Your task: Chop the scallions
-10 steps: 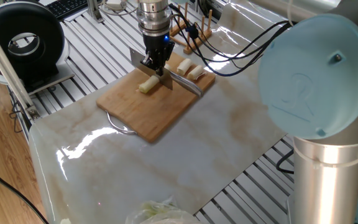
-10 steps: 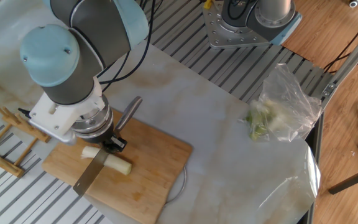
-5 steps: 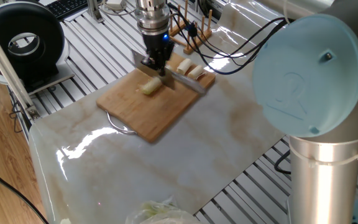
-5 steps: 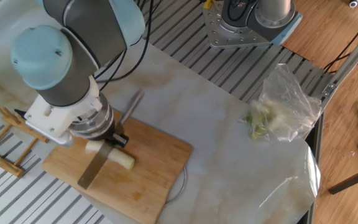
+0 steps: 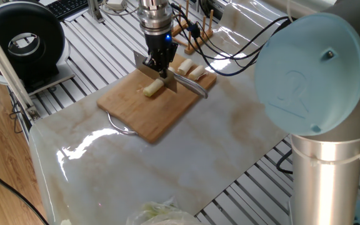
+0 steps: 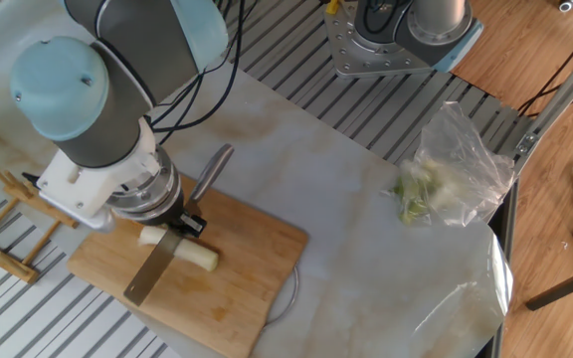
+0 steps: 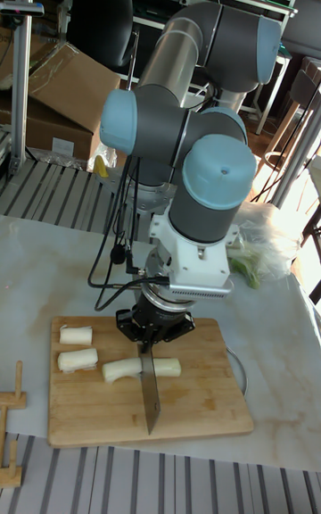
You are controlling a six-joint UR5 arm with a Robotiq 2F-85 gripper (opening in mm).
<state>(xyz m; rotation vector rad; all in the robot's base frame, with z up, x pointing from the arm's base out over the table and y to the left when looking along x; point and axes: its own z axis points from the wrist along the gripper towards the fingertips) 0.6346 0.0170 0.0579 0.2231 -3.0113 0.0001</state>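
A pale scallion stalk (image 7: 119,370) lies on the wooden cutting board (image 7: 192,414), with the blade of a knife (image 7: 148,393) crossing it about mid-length. My gripper (image 7: 152,336) is shut on the knife, right above the stalk. Two short cut chunks (image 7: 76,335) (image 7: 78,359) rest at the board's left end. From one fixed view the stalk (image 5: 153,88) lies under the gripper (image 5: 158,62), with the chunks (image 5: 191,70) behind the knife's handle (image 5: 189,85). The other fixed view shows the stalk (image 6: 195,257), blade (image 6: 152,274) and gripper (image 6: 174,223).
A clear plastic bag of pale leafy greens (image 6: 444,177) lies on the marble tabletop, well away from the board. A small wooden rack (image 6: 8,231) stands off the board's end near the chunks. Cables (image 5: 230,53) trail behind the board.
The gripper and knife have shifted slightly along the board, and the stalk has slid a little with the blade. The two cut chunks have stayed put.
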